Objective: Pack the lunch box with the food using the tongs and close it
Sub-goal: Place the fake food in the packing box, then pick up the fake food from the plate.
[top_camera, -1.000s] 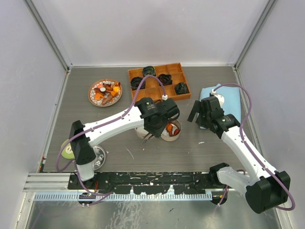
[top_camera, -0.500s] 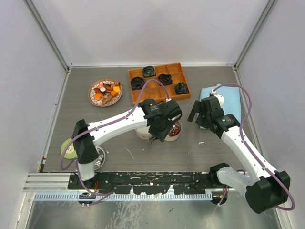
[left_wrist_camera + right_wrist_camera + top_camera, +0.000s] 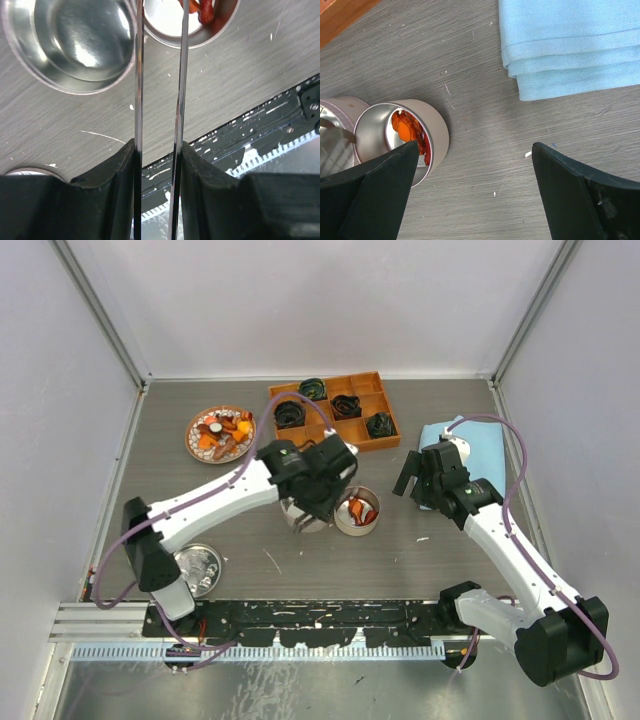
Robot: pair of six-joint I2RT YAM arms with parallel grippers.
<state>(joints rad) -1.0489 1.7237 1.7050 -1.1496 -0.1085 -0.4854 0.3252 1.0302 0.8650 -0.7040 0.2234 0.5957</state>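
Left claw grips the tongs, arms parted above the tins; right claw gapes wide; best keep that squeeze gentle heading for the plate

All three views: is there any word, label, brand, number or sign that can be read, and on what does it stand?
None can be read: no text shows on the tongs, the tin, the orange tray, the plate or the blue cloth.
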